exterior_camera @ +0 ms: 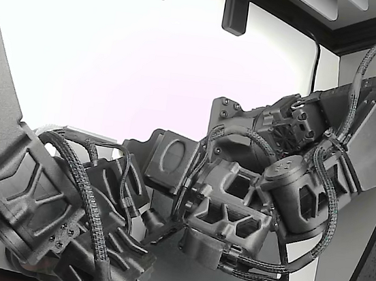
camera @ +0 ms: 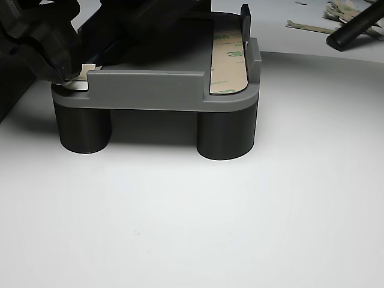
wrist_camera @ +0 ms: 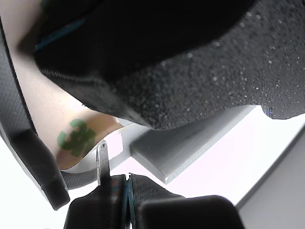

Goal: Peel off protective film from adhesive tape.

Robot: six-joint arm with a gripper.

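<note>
In the exterior view two dark arms fill most of the picture over a white table (exterior_camera: 117, 49). One arm (exterior_camera: 49, 212) comes in from the exterior view's left, the other arm (exterior_camera: 285, 187) from the exterior view's right, and their ends meet near the middle. The tape and the holder are hidden behind them, and no jaws can be made out here.

In the wrist view a large black foam-like body (wrist_camera: 205, 62) covers most of the frame. Below it lies a tan tape strip (wrist_camera: 81, 133) with green print, resting on a grey holder (wrist_camera: 190, 148). The gripper (wrist_camera: 114, 183) sits at the strip's end, where a thin metal blade (wrist_camera: 102, 162) stands against the tape's edge. The jaws look pressed together, though whether they pinch the film cannot be told.

In the other view the grey holder (camera: 156, 90) stands on two dark round legs (camera: 225, 135) on the white table (camera: 192, 228). A tape strip (camera: 229, 66) with its tan film lies in the slot on this view's right. On this view's left a black gripper tip (camera: 63, 69) touches a small pale tab (camera: 84, 71) at the holder's edge. Peeled film scraps (camera: 336, 15) lie far back on the table beside a black rod (camera: 354, 30).
</note>
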